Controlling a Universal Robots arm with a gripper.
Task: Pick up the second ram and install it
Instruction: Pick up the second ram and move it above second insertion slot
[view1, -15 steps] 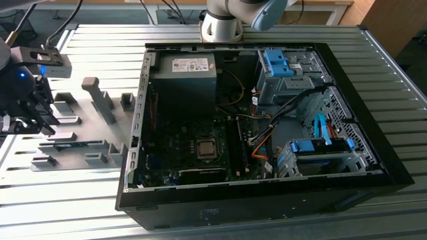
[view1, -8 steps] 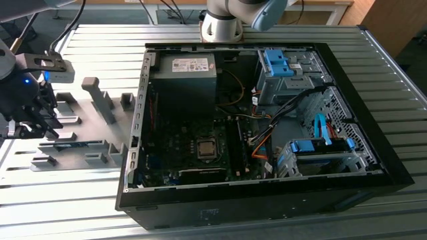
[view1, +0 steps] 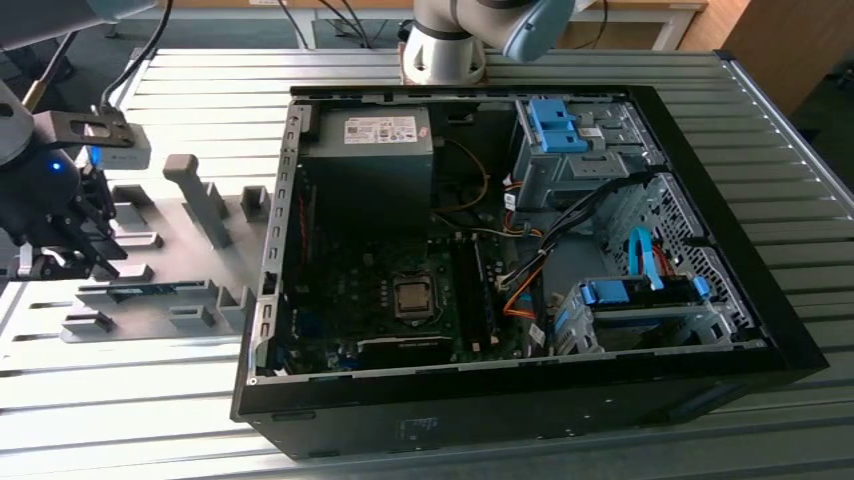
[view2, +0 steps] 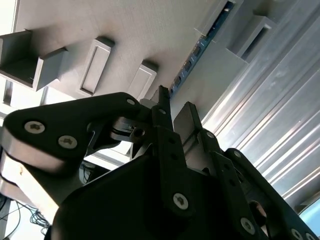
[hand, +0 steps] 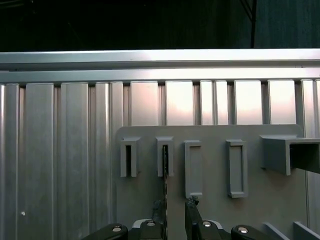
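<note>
The gripper (view1: 56, 262) hangs over a grey holder (view1: 174, 262) that lies on the metal table (view1: 134, 400). The holder is at the exterior view's left of the open computer case (view1: 534, 400). The two fingers (view2: 162, 107) are a little way apart, and the edge of the ram stick shows between them. The blue ram stick (view1: 140, 289) sits in a slot of the grey holder, between two grey blocks. It is near the fingertips, and the row of dark chips along it shows in the second wrist view.
</note>
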